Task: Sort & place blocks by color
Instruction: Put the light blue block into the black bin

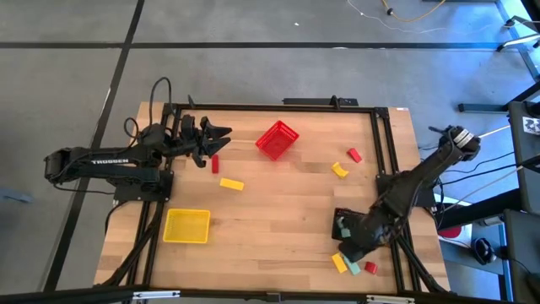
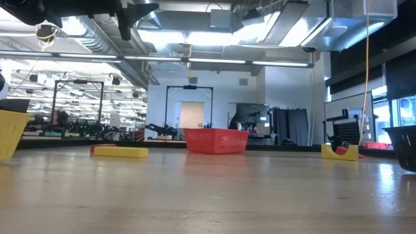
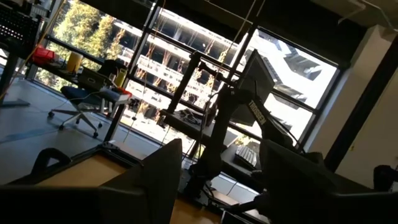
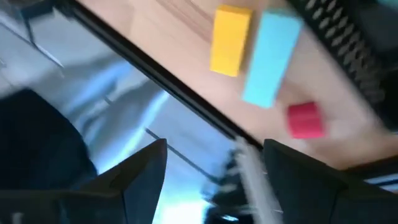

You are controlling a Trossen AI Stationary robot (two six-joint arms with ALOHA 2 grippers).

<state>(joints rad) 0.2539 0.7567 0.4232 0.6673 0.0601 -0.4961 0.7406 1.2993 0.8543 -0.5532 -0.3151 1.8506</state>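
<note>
My right gripper (image 1: 354, 250) (image 4: 214, 174) is open above the table's near right corner. Just on the near side of its fingers lie a yellow block (image 4: 231, 40) (image 1: 339, 263), a mint block (image 4: 270, 59) (image 1: 353, 268) and a red block (image 4: 305, 119) (image 1: 370, 267), all flat on the wood. My left gripper (image 1: 213, 138) (image 3: 217, 180) is open and raised over the far left part of the table. A red block (image 1: 214, 163) and a yellow block (image 1: 231, 183) (image 2: 120, 151) lie near it. Another yellow block (image 1: 339, 170) (image 2: 339, 151) and red block (image 1: 354, 154) lie far right.
A red bin (image 1: 277, 139) (image 2: 216, 140) stands at the far middle, a yellow bin (image 1: 186, 225) (image 2: 10, 133) near left, and a black bin (image 1: 344, 223) (image 4: 348, 31) beside my right gripper. The table's near edge and black frame rail (image 4: 155, 81) run close to the three blocks.
</note>
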